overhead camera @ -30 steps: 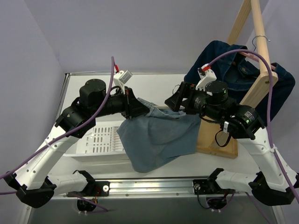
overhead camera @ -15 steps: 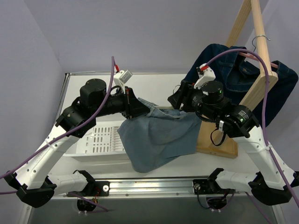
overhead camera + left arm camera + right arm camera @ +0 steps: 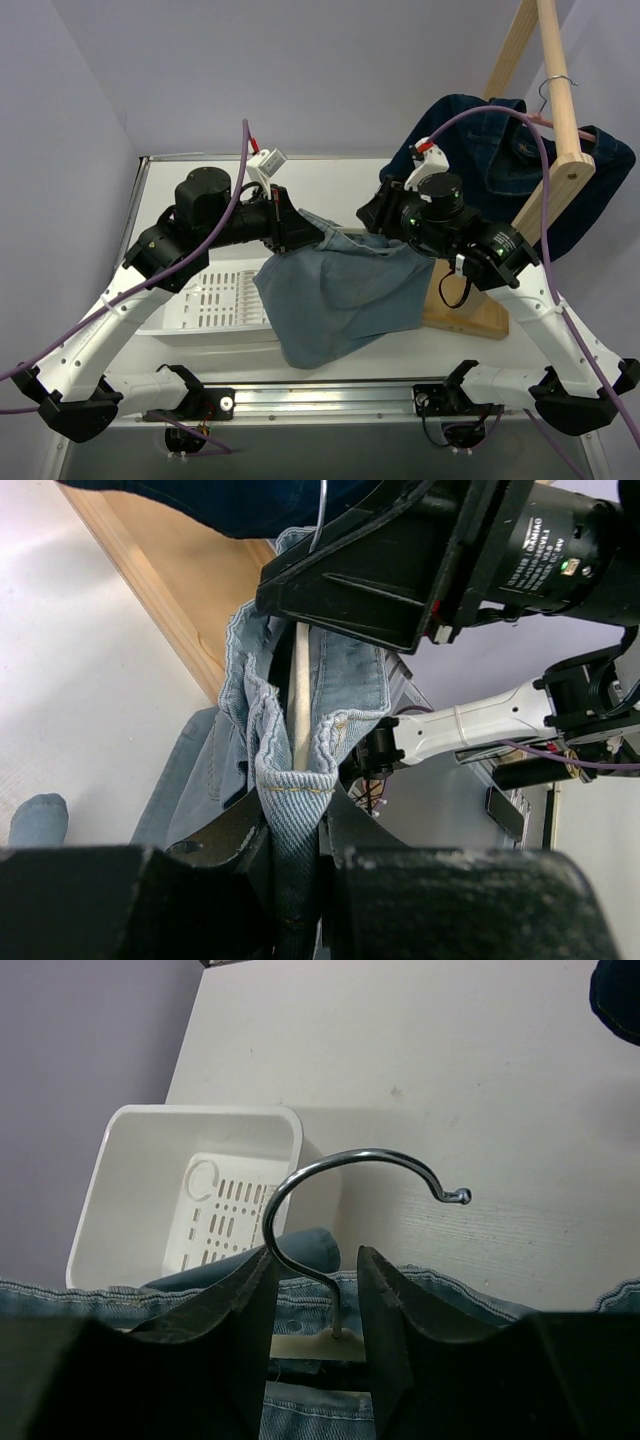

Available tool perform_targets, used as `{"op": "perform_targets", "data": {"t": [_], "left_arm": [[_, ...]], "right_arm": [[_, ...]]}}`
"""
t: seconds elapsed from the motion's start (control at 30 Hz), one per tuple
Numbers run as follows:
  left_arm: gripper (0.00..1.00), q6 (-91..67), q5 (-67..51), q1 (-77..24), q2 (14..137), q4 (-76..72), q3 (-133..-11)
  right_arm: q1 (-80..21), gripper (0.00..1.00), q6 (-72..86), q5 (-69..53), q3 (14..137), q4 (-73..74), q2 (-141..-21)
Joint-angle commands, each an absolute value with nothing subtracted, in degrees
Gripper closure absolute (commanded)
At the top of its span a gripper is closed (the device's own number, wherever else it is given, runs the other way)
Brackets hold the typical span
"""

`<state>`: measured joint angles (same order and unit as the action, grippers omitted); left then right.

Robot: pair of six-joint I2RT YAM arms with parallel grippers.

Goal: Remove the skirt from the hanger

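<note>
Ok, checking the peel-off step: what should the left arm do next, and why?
Probably ease the left gripper outward, away from the right gripper: it pinches the denim skirt's waistband right at the wooden hanger's tip, while the right one is closing on the hanger near its hook.

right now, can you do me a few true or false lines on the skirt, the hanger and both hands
1. The left hand is shut on the waistband of the skirt. True.
2. The skirt is off the hanger. False: the hanger's wooden bar sits inside the waistband.
3. The hanger's hook rises between the fingers of the right hand. True.
4. The dark jacket lies in the white basket. False: it hangs on the wooden rack.
</note>
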<state>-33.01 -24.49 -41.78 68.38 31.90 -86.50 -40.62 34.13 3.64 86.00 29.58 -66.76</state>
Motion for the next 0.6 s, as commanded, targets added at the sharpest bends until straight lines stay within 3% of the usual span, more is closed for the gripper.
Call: {"op": "perform_targets", "data": {"t": [0.0, 0.13, 0.17, 0.3, 0.5, 0.57], "left_arm": [[0.98, -34.63, -26.10, -41.66, 67.50, 23.64, -90.70], [0.98, -34.72, -26.54, -41.66, 67.50, 23.47, -90.79], [0.98, -34.72, -26.72, -41.66, 67.41, 23.73, -90.79], [0.95, -34.89, -27.68, -41.57, 67.94, 25.30, -90.79], [0.56, -33.75, -28.12, -41.66, 66.37, 29.00, -88.86], [0.52, -33.58, -27.95, -41.66, 65.40, 29.61, -87.90]], "right_arm": [[-41.22, 0.68, 35.33, 4.48, 84.20, 27.33, -66.27], [-41.13, 0.87, 35.51, 5.45, 83.93, 27.95, -66.01], [-41.13, 1.00, 35.59, 5.88, 84.11, 28.12, -66.09], [-41.40, 1.00, 35.94, 8.69, 85.69, 29.09, -65.83], [-41.40, 1.00, 36.04, 12.48, 90.78, 30.40, -66.27], [-41.40, 1.00, 35.95, 13.96, 91.84, 31.11, -66.18]]}}
